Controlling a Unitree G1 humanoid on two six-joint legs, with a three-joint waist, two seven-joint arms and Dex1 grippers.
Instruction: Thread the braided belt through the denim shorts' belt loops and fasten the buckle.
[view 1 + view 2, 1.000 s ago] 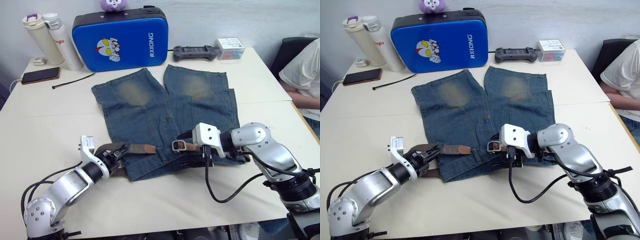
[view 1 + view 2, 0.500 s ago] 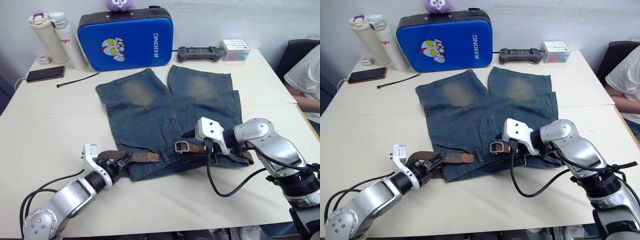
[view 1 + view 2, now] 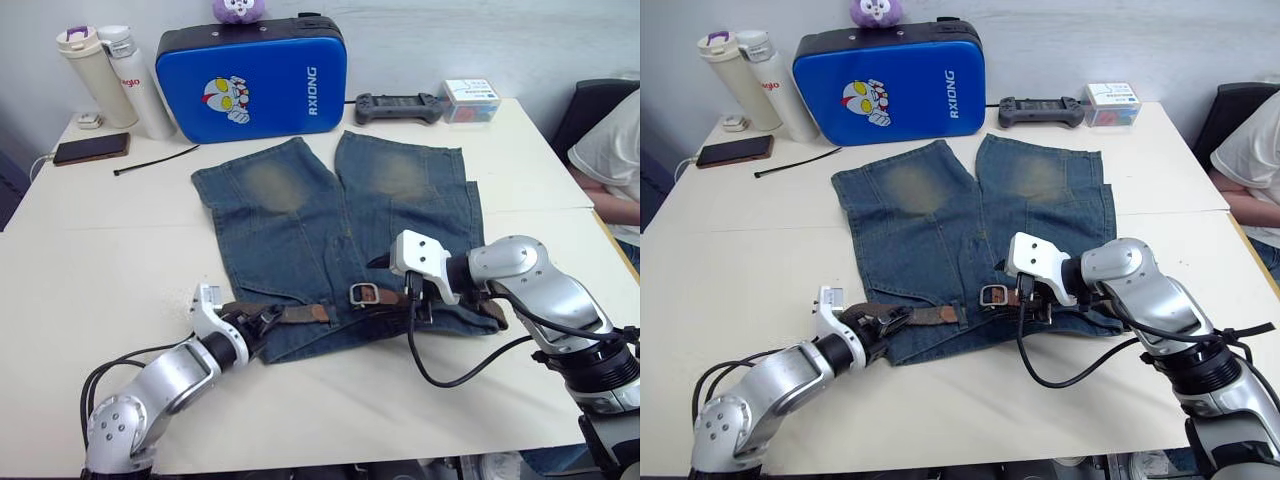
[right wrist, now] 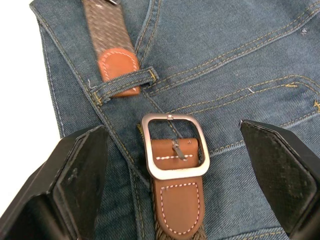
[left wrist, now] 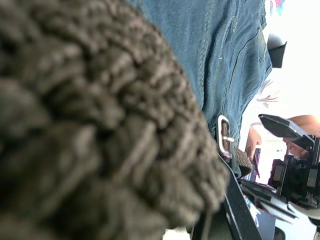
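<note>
Belt tip under belt loop

Your left arm reaches low along the desk's near edge, forearm angled inward, and the left gripper is clamped on the braided belt. Your right arm bends at the elbow and comes in from the right edge, its right gripper hovering with fingers spread wide.
</note>
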